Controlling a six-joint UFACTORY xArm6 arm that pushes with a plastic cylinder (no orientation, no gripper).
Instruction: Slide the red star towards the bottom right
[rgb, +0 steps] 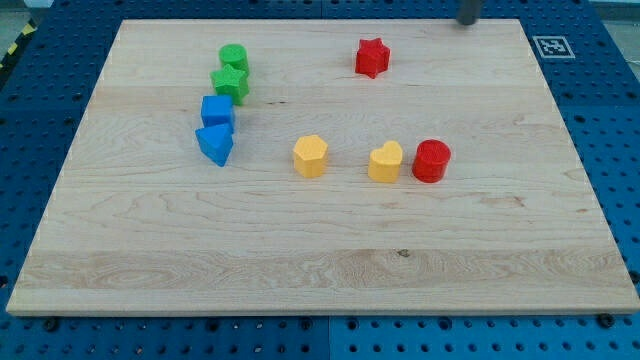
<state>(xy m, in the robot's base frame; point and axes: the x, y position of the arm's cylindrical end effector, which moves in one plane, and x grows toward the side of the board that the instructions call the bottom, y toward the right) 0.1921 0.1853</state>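
The red star (371, 57) lies on the wooden board (320, 250) near the view's top, right of centre. The dark rod shows only at the view's top edge; my tip (467, 20) is up and to the right of the red star, well apart from it, near the board's top edge.
A red cylinder (432, 160) and a yellow heart (386, 161) sit side by side below the star. A yellow hexagon (311, 156) lies left of them. At the left are a green cylinder (234, 58), green star (230, 83), blue cube (217, 111) and blue triangle (215, 144).
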